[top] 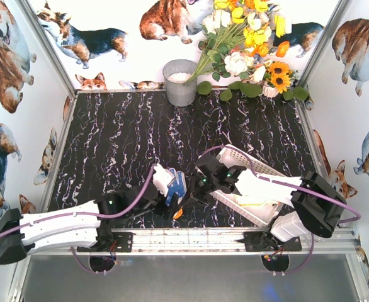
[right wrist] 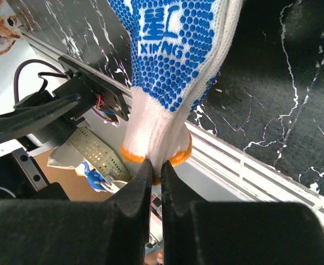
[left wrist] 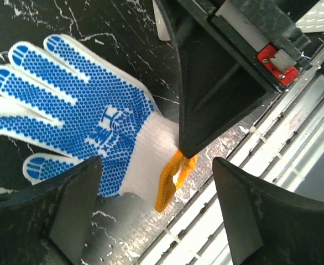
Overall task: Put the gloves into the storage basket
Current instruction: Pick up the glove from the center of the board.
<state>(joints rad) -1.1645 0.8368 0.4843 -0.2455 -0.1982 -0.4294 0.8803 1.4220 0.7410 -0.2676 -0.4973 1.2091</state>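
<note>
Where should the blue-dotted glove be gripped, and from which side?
Grip the blue-dotted glove by its orange cuff, from the near rail side: the cuff is the narrow, bunched end pointing that way. The right claw is shut on it.

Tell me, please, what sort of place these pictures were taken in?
Most likely a staged robot test booth, not a real home: corgi-print walls close in a black marbled tabletop, the arms are bolted to a metal rail at its near edge, and a grey bucket and flowers stand at the back.
</note>
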